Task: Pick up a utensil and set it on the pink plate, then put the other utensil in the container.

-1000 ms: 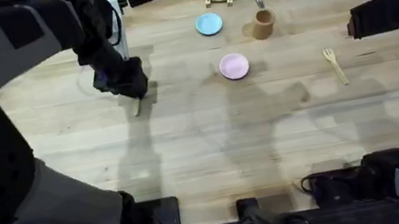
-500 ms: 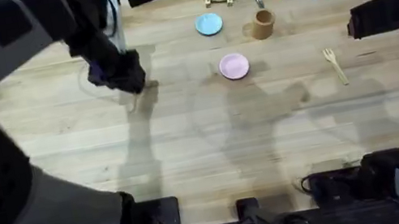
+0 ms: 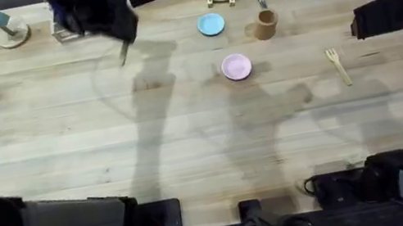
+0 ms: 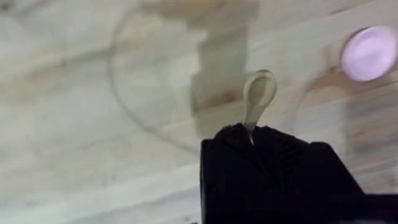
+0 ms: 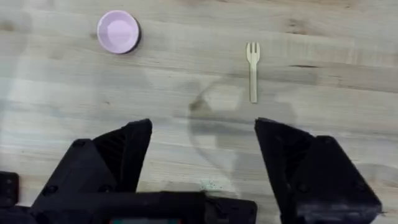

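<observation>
Wooden spoon: we see the slim pale utensil (image 4: 258, 93) pinched between the left gripper's (image 4: 252, 134) black fingers, its rounded bowl sticking out past the fingertips, lifted clear of the table.
Left gripper, overhead: we place it (image 3: 120, 37) in the upper left of the frame, dark and blurred, with the utensil's tip (image 3: 124, 54) poking out below it.
Right gripper: we find its jaws (image 5: 202, 155) spread wide with nothing between them, hanging above bare wood; in the overhead view it (image 3: 358, 21) sits at the right edge.
Fork: we see the wooden fork (image 5: 252, 62) lying flat on the table (image 3: 191, 148), tines pointing up the frame in the right wrist view; overhead it (image 3: 338, 66) lies right of centre, below the right gripper.
Pink plate: we see it (image 3: 236, 66) bare, near the middle of the overhead frame, well apart from both utensils.
Container: the tan cup (image 3: 266, 24) stands upright, up and to the right of the pink plate, near the light blue plate (image 3: 211, 24).
</observation>
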Available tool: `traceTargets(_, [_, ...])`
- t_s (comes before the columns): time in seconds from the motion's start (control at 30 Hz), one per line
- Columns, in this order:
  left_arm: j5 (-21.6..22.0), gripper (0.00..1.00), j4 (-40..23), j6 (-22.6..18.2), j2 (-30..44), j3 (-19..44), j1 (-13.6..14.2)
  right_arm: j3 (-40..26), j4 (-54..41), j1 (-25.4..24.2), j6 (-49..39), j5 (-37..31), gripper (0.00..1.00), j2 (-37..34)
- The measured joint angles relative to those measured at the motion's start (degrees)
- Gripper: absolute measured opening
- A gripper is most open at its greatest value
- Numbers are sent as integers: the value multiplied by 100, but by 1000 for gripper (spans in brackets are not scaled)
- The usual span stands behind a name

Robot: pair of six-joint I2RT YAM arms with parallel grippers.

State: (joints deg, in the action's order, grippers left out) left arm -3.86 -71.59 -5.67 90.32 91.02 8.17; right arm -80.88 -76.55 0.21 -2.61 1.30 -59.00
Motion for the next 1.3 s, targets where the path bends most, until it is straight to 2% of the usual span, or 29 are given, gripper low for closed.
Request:
traceTargets(0.2, [-2, 40, 98, -22, -2, 704, 811, 0, 1, 0, 0, 0, 995, 2])
traceTargets(0.33, [-74, 40, 240, -37, 7, 750, 1343, 0, -1, 0, 0, 0, 995, 0])
traceTargets(0.57, [-198, 40, 500, -39, 309, 757, 2008, 0, -1, 0, 0, 0, 995, 0])
traceTargets(0.9, [-440, 40, 978, -39, 1267, 757, 2503, 0, -1, 0, 0, 0, 995, 2])
traceTargets(1.3, [-516, 40, 1163, -39, 2017, 757, 2697, 0, -1, 0, 0, 0, 995, 1])
